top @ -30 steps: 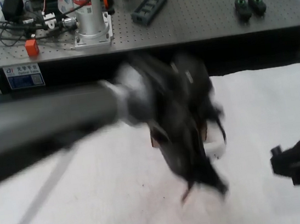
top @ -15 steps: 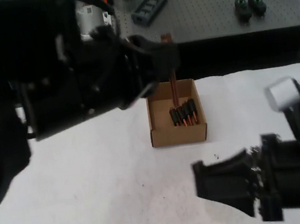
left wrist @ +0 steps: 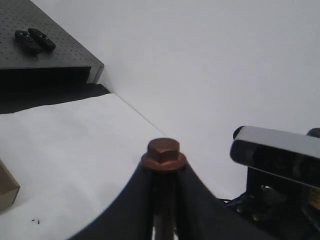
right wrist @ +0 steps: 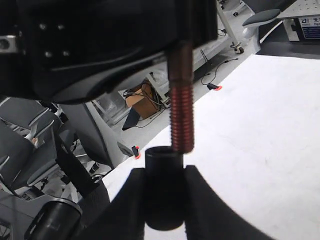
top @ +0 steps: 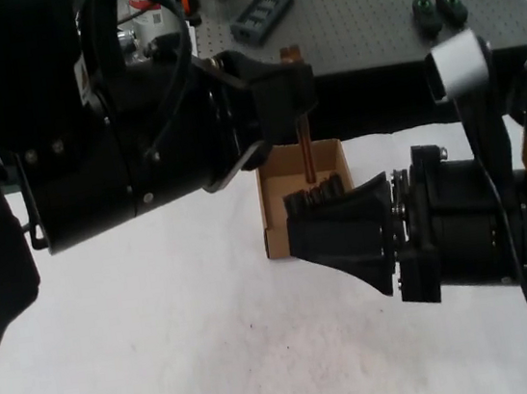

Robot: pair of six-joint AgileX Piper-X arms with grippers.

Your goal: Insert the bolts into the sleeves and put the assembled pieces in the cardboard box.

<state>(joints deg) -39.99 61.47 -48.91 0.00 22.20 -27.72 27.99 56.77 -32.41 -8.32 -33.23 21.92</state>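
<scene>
- Left tool (top: 291, 69) pinches the bolt (top: 306, 148) just under its head. Its wrist view shows the hex head sitting on the closed fingers.
- Box (top: 277, 239) sits mid-bench with assembled pieces (top: 325, 187) inside. The bolt hangs at its 12 o'clock.
- Right tool (top: 301, 223), at the box's 4 o'clock, clamps the sleeve (right wrist: 164, 165) upright. Its wrist view shows the threaded tip at the sleeve's mouth.
</scene>
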